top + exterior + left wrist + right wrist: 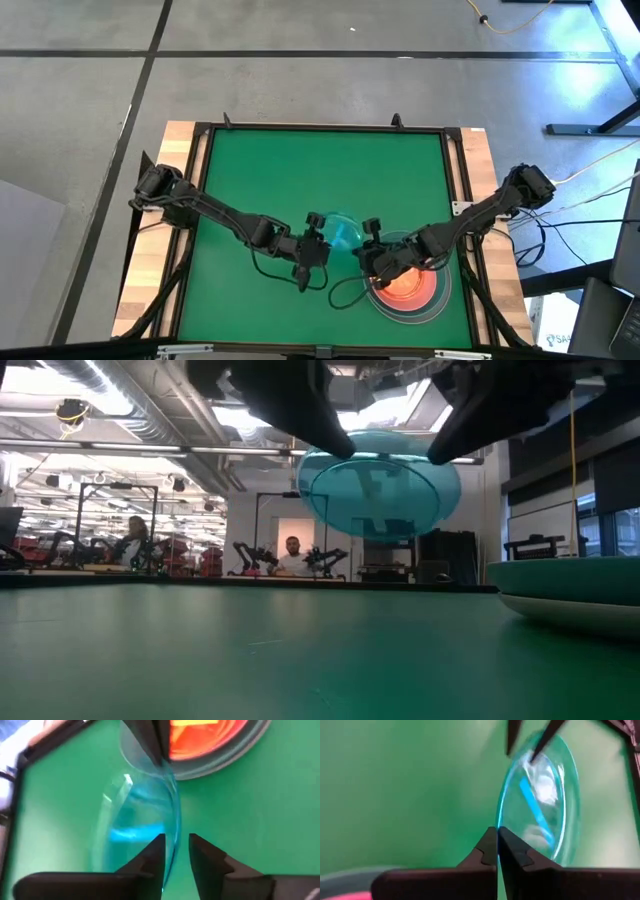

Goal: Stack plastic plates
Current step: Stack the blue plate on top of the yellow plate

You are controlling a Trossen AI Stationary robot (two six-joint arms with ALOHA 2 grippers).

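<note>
A small translucent blue plate (342,233) with a centre bar mark hangs in the air between my two grippers, well above the green mat (380,485). My right gripper (497,845) is shut on its rim on the side toward the table's right. My left gripper (176,852) is open at the opposite rim, one finger on each side of it; whether a finger touches the rim, I cannot tell. Right of them, a stack of plates (408,290) rests on the mat: a grey-white large plate at the bottom (570,612), teal above it, pink-red plates inside. My right gripper pinches the blue plate's rim (499,817) between its two fingers, coming from the table's right. The plate is lifted clear of the mat, stands tilted on edge, and reaches away from the fingers toward my left gripper.
The green mat (260,170) lies inside a dark frame on a wooden table. A black cable (345,290) hangs in a loop from my right gripper near the stack. Bare mat stretches over the far and left parts. People sit in the room behind (292,555).
</note>
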